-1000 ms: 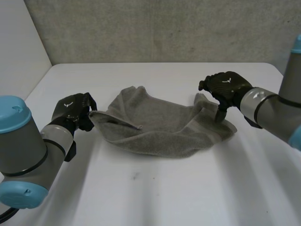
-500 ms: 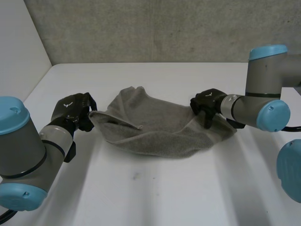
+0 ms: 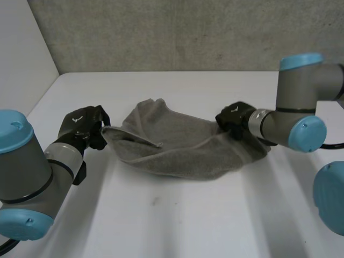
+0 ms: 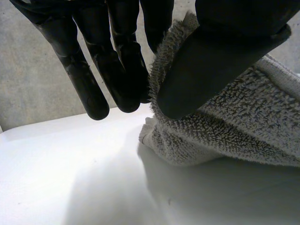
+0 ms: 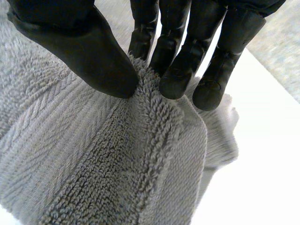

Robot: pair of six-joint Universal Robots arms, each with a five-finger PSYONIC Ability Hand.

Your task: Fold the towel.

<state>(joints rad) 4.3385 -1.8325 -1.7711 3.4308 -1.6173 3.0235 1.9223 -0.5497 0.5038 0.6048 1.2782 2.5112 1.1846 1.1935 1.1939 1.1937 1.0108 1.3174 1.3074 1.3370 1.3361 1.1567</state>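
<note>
On the white counter (image 3: 177,226) the towel (image 3: 177,150) lies bunched, corners hidden; our left hand (image 3: 80,124) and right hand (image 3: 231,115) pinch opposite ends between their fingers (image 5: 176,65).

We note one grey terry towel (image 3: 177,145), rumpled and loosely doubled, lying crosswise on the white table (image 3: 188,215), toward its far edge.

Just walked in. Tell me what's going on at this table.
A two-armed robot is working on a grey towel on a white table. The left hand pinches the towel's left end between thumb and fingers. The right hand pinches a ridge of cloth at its right end. The towel lies rumpled between them, not yet neatly folded.
</note>
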